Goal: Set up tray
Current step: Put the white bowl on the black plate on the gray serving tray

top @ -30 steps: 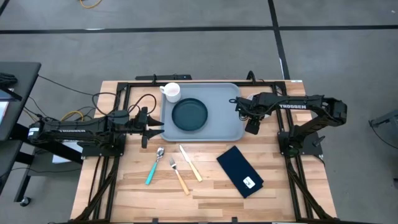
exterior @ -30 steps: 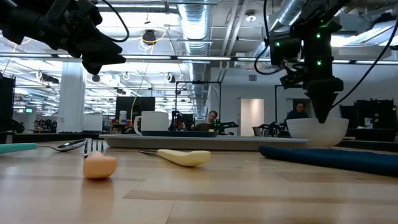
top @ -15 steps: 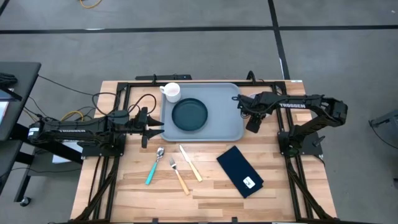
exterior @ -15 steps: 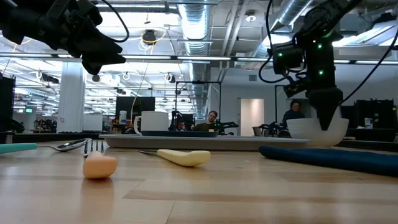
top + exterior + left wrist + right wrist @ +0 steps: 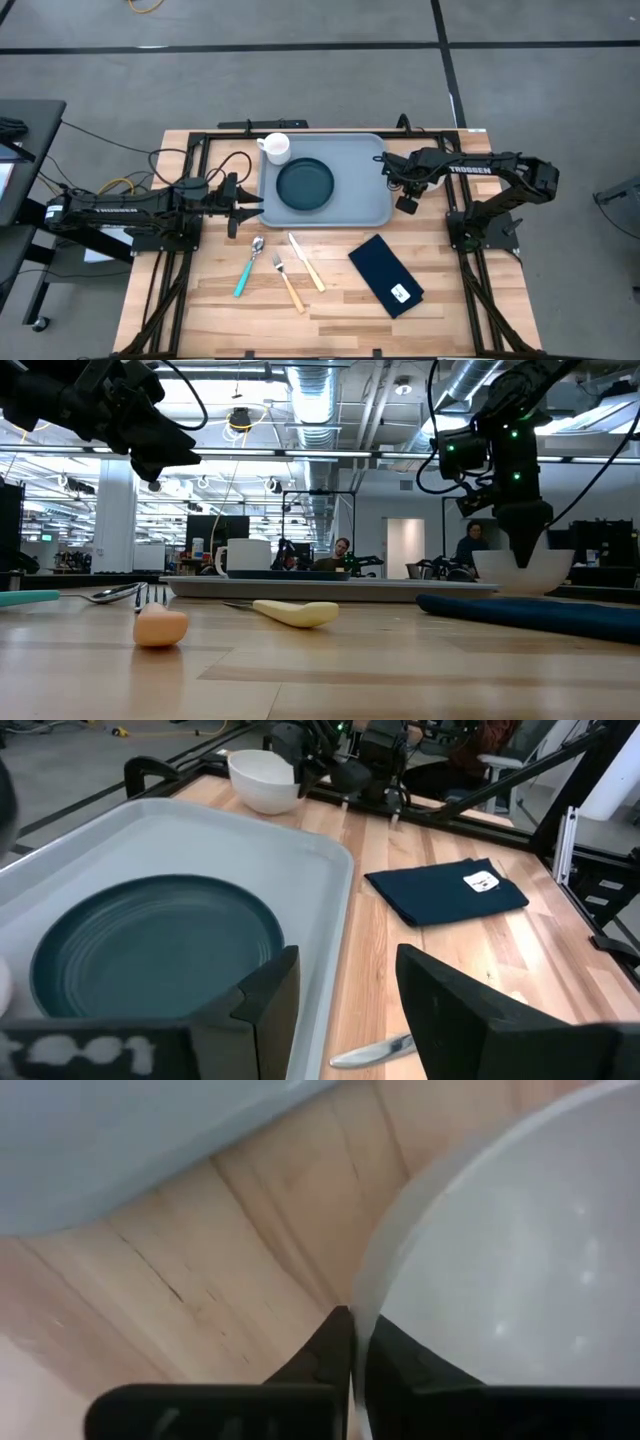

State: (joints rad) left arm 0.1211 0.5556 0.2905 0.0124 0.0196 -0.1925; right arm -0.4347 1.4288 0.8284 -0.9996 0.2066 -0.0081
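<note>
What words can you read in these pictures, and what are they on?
"TROSSEN", in white, on the right arm.
White lettering on the left arm: too small to read.
White label on the napkin: dark mark, too blurred to read.

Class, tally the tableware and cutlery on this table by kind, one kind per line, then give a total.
Tray: 1
Plate: 1
Mug: 1
Bowl: 1
Napkin: 1
Spoon: 1
Fork: 1
Knife: 1
Total: 8
</note>
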